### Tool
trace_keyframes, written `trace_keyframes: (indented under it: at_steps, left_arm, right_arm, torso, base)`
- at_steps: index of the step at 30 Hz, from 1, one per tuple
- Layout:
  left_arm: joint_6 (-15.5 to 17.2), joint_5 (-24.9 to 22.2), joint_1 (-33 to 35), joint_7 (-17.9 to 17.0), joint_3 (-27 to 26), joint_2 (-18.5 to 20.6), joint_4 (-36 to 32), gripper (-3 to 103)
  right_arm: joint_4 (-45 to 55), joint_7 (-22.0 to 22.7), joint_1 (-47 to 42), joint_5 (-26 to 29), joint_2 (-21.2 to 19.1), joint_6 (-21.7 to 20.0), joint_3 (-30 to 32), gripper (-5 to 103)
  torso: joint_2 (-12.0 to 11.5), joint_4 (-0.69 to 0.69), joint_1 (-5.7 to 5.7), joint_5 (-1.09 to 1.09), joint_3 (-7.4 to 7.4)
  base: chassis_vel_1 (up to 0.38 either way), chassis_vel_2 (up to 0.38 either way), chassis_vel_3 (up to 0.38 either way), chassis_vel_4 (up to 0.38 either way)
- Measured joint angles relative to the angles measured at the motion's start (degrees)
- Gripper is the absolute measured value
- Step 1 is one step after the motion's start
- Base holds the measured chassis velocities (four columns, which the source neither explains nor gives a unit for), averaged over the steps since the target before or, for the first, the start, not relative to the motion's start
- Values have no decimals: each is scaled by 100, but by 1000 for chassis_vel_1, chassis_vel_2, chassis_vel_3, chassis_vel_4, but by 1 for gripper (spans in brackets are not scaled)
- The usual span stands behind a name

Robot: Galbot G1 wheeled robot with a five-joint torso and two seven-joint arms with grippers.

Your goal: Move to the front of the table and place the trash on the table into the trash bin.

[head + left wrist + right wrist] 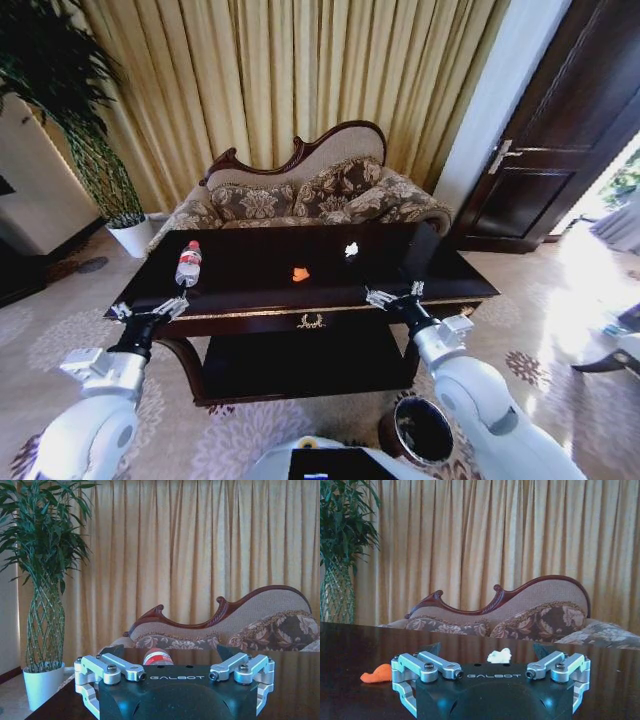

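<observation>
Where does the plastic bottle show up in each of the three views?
Head view: the bottle lies on the table toward its left end, beyond the left gripper.
Left wrist view: its red cap end peeks just above the gripper body.
Right wrist view: not in it.
Shared landmark: the sofa.

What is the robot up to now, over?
Both end effectors, left and right, open at table front edge. Bottle, orange scrap, white scrap untouched.

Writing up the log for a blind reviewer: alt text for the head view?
Both grippers, left and right, hover open at the near edge of the table, which holds a bottle, an orange scrap and a white scrap. The trash bin stands on the carpet by the right arm.
</observation>
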Motion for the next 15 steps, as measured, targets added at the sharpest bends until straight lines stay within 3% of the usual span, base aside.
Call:
trace_keyframes:
  at_steps: [15]
  left_arm:
    - [-55, 65, 183, -41, -96, -92, -142, 100]
  right_arm:
    - [-703, 666, 1347, 1199, -450, -560, -711, 100]
  torso:
    - [1, 0, -1, 0, 0]
  base:
    - [-21, 22, 26, -22]
